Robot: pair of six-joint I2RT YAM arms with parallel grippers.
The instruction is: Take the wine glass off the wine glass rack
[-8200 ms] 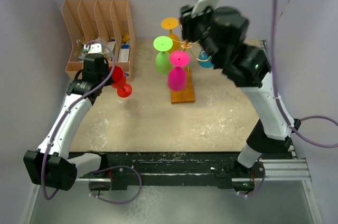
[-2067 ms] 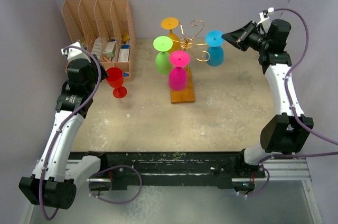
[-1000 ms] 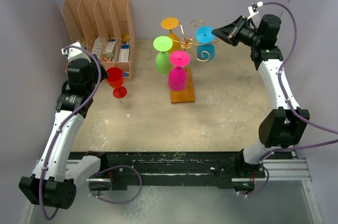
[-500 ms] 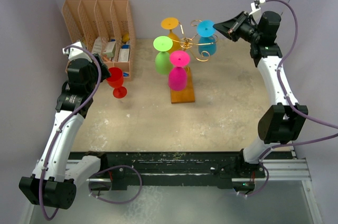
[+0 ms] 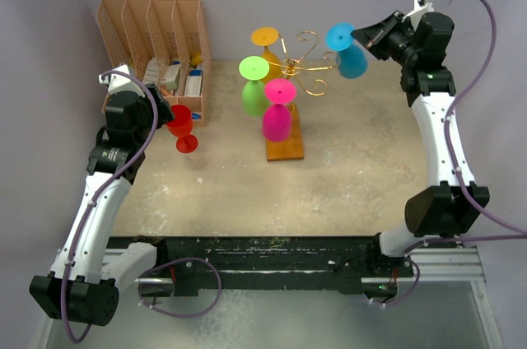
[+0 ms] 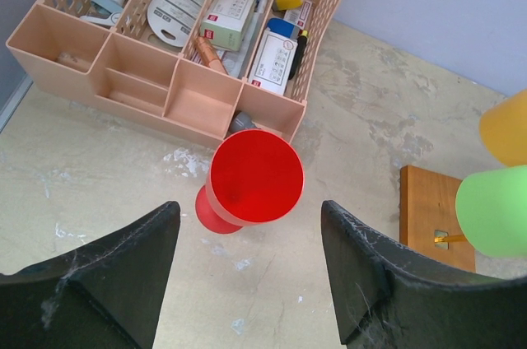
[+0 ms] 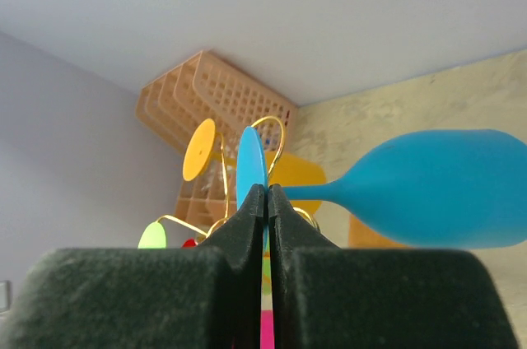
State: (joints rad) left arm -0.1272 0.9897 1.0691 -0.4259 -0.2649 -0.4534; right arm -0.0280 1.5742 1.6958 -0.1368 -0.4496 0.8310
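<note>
Item 1. Wine glass rack (image 5: 301,64): thin gold wire stand with curled scroll arms, upright on its wooden base (image 5: 285,146) near the middle of the table (image 5: 346,176).

Item 2. Blue wine glass (image 5: 347,49): lifted in the air at the right end of the rack, just beside the outermost curl. Whether it touches the wire cannot be told. It is tilted, foot disc up and to the left, bowl lower and to the right.

Item 3. Right gripper (image 5: 361,36): raised high at the far right. In the right wrist view its fingers (image 7: 247,221) are pinched tight on the edge of the blue glass's foot disc, the stem and bowl reaching off to the right.

Item 4. Green wine glass (image 5: 254,86), pink wine glass (image 5: 277,114), orange wine glass (image 5: 265,37): all hanging on the rack, foot discs uppermost, on its left and near sides.

Item 5. Red wine glass (image 6: 254,177): standing upright on the table, just in front of the file organizer.

Item 6. Left gripper (image 5: 158,109): hovering above the red glass, jaws spread wide and holding nothing. In the left wrist view the glass shows between the two fingers, apart from both.

Item 7. File organizer (image 5: 142,28): peach, slotted, in the far left corner, holding small boxes and packets.
</note>
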